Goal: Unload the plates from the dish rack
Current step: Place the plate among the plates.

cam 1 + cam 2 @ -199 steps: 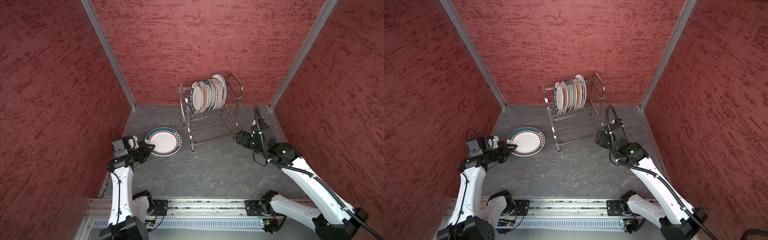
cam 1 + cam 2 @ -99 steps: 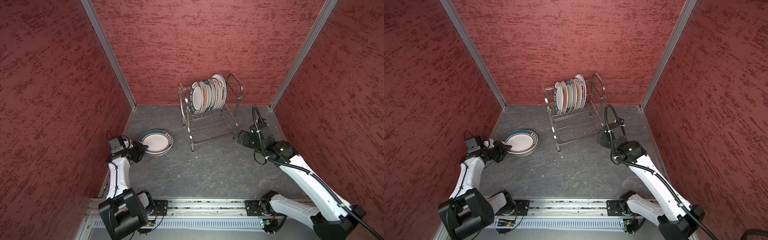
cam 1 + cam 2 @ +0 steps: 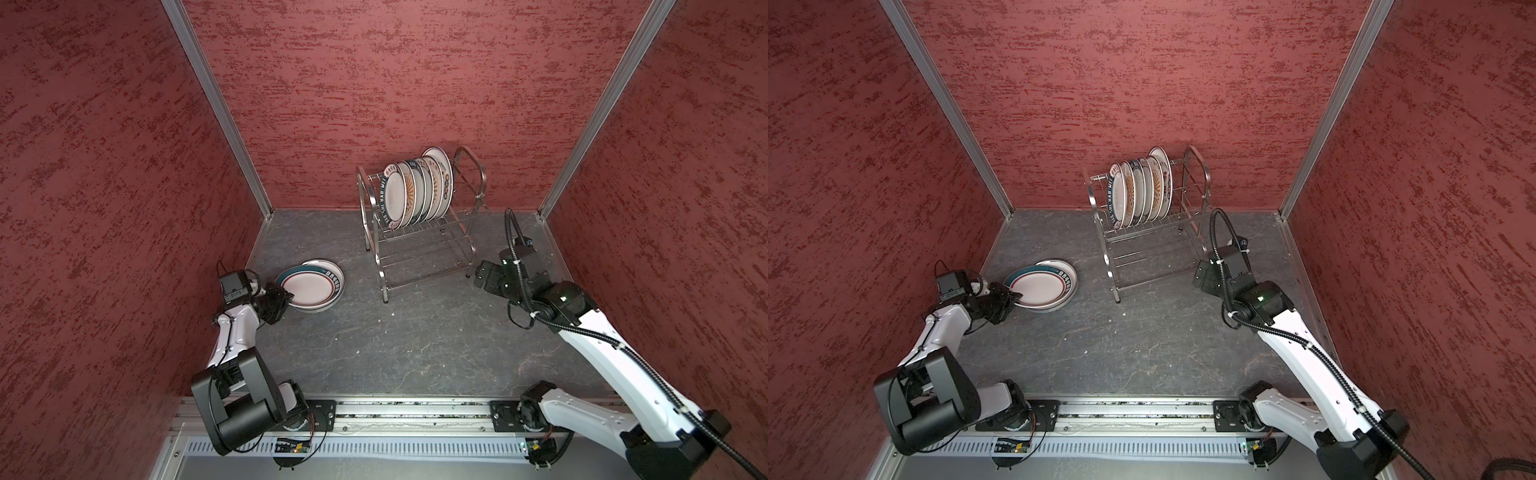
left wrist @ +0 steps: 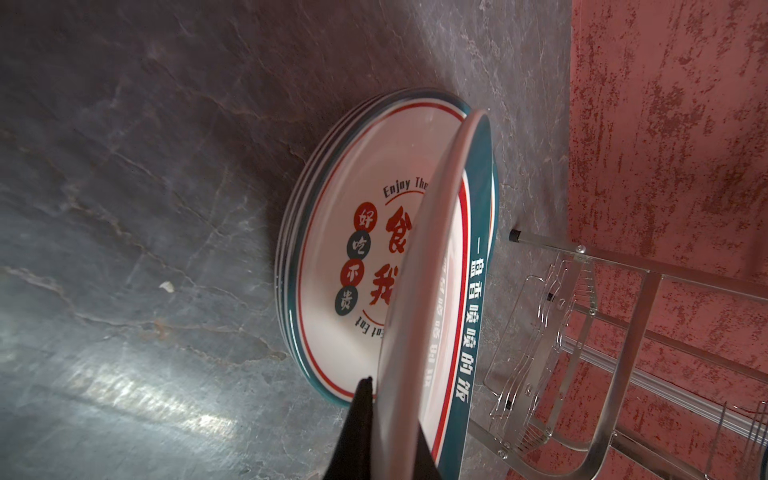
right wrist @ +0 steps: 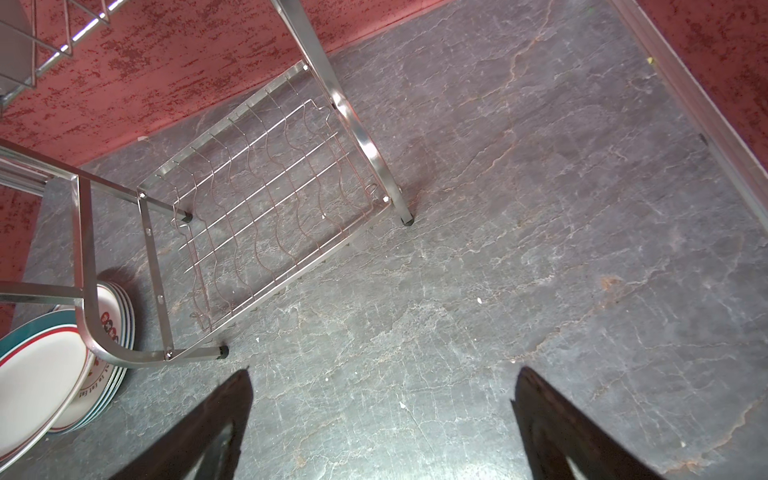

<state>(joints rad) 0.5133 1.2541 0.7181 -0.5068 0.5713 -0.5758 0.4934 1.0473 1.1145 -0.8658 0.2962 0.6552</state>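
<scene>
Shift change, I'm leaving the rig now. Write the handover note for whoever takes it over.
Left gripper: shut on the rim of a round white teal-rimmed plate, held tilted over the stack of unloaded plates on the grey stone-look table, on the left arm's side of the shiny steel wire dish rack.
Right gripper: open, empty, raised beside the rack.
Done: several plates stacked.
Left: lay the held plate down, then unload about six printed white plates standing in the upper tier.
</scene>
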